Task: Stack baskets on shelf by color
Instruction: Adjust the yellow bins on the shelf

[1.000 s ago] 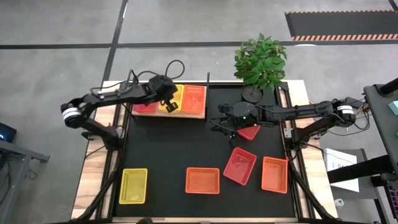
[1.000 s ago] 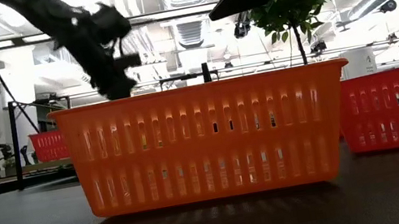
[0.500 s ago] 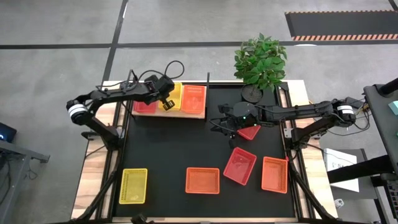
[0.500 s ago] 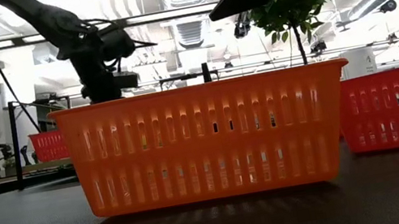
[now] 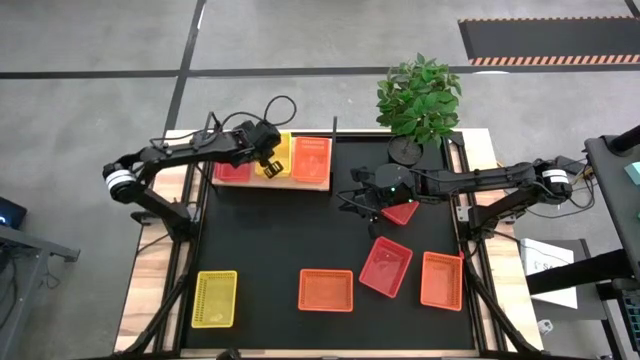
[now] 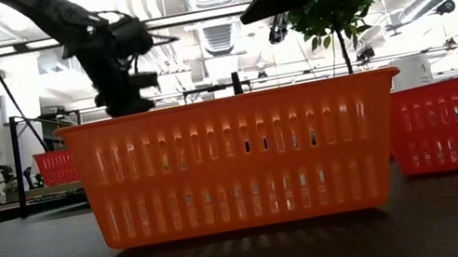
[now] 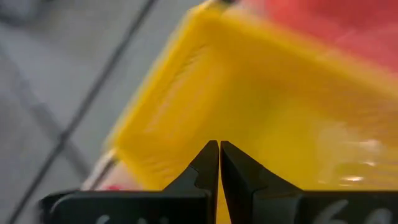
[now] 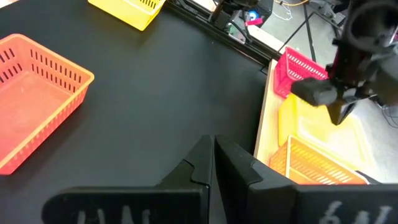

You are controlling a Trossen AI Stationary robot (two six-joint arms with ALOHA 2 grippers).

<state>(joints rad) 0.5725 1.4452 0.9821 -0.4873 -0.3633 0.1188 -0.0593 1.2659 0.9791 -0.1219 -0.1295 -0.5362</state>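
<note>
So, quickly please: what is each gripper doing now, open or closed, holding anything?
Left gripper: closed, empty, over the yellow basket on the shelf.
Right gripper: closed, empty, above the mat.

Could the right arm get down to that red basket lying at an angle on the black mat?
Probably yes. The right gripper, shut and empty, hangs over the mat just behind the tilted red basket, and something red lies partly between them. It would have to open its fingers first.

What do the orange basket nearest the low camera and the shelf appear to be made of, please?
Orange basket: likely moulded plastic, slightly glossy, with even slotted walls that let light through. Shelf: probably light wood; only its pale edge shows beside the baskets, so the finish is unclear.
</note>
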